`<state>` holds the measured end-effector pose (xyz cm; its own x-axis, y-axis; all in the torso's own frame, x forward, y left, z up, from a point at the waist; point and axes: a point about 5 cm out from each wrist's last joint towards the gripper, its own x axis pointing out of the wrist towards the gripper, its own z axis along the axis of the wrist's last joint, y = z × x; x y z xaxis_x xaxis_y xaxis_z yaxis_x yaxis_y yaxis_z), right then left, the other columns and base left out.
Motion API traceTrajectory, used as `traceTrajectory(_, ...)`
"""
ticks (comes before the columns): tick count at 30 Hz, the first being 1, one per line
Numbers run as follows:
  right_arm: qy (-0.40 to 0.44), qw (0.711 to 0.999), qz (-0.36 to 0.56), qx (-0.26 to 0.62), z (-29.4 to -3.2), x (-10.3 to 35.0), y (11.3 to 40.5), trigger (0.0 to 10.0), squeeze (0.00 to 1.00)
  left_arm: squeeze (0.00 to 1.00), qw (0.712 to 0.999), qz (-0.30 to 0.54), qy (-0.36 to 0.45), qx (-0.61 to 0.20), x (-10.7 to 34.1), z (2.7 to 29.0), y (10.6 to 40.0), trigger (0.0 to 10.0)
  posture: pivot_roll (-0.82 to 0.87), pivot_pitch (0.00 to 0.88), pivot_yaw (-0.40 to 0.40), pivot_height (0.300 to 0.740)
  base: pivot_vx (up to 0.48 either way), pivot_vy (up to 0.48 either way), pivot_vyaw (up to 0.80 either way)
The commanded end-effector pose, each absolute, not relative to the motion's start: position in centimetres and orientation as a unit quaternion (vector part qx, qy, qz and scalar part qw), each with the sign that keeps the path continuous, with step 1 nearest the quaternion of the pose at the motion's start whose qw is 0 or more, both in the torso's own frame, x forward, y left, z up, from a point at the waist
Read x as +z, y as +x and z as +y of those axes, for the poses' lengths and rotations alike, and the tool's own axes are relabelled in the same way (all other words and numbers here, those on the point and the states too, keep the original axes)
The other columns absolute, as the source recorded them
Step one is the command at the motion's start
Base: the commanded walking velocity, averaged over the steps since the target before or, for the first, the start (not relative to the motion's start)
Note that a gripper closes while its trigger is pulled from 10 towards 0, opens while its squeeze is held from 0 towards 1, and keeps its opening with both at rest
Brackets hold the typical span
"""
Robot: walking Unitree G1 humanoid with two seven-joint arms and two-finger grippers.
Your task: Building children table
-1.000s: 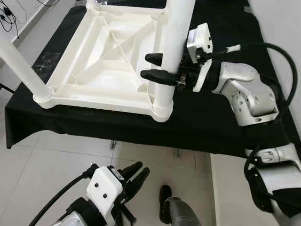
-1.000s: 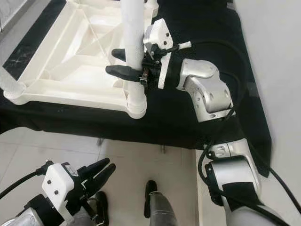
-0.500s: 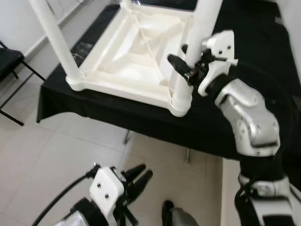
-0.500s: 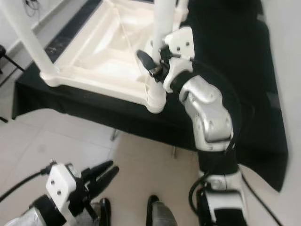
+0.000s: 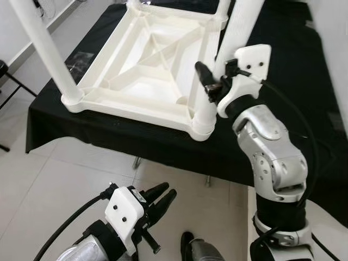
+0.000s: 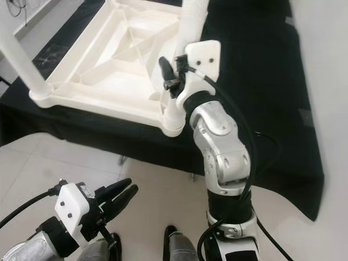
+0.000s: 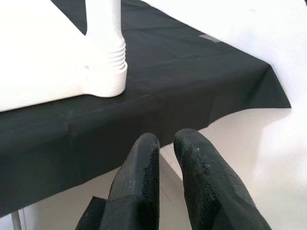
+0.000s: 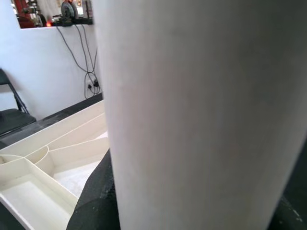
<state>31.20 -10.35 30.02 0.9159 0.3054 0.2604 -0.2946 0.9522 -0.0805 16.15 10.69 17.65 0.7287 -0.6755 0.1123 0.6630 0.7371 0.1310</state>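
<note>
Nearest, the left gripper [image 5: 157, 197] hangs low over the tiled floor [image 5: 49, 179], its two black fingers pressed nearly together with nothing between them. Beyond it stands a table [image 5: 163, 144] draped in black cloth. On the cloth lies the white children's table [image 5: 141, 70], upside down, ribbed underside up. At its near right corner an upright white leg [image 5: 234, 38] rises; the right gripper [image 5: 209, 84] is pinched around this leg, just above the socket.

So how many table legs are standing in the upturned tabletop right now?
3 show: near-left corner leg, near-right corner leg held by the right gripper, far-right leg. The fourth corner lies just inside the top edge of the frame.
</note>
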Motion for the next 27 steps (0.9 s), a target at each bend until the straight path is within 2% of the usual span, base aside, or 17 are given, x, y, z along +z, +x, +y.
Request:
traceTrajectory(1, -0.025, 0.996, 0.021, 0.088, -12.4, 24.3, 33.1, 10.0, 0.0, 0.0, 0.93, -0.061, 0.038, -0.361, 16.9, 10.7, 16.1, 10.0, 0.0, 0.344, -0.053, 0.74, 0.0, 0.0, 0.0)
traceTrajectory(12, -0.005, 0.996, 0.033, 0.088, -12.1, 24.0, 32.7, 10.0, 0.0, 0.0, 0.93, -0.064, 0.039, -0.36, 16.8, 10.7, 16.4, 10.0, 0.0, 0.338, -0.05, 0.74, 0.0, 0.0, 0.0)
traceTrajectory(20, 0.009, 0.983, 0.001, 0.185, -11.1, 24.5, 32.2, 10.0, 0.0, 0.0, 0.929, -0.064, 0.038, -0.363, 16.7, 10.6, 16.5, 10.0, 0.0, 0.33, -0.048, 0.74, 0.0, 0.0, 0.0)
traceTrajectory(22, 0.006, 0.972, -0.014, 0.236, -10.9, 24.8, 32.1, 10.0, 0.0, 0.0, 0.928, -0.064, 0.039, -0.364, 16.7, 10.6, 16.5, 10.0, 0.0, 0.327, -0.048, 0.74, 0.0, 0.0, 0.0)
traceTrajectory(25, 0.007, 0.968, -0.019, 0.251, -10.9, 25.0, 32.0, 10.0, 0.0, 0.0, 0.928, -0.065, 0.039, -0.364, 16.7, 10.6, 16.5, 10.0, 0.0, 0.327, -0.048, 0.74, 0.0, 0.0, 0.0)
traceTrajectory(27, -0.006, 0.955, -0.031, 0.295, -10.8, 25.2, 31.8, 10.0, 0.0, 0.0, 0.928, -0.065, 0.04, -0.363, 16.7, 10.6, 16.5, 10.0, 0.0, 0.325, -0.048, 0.74, 0.0, 0.0, 0.0)
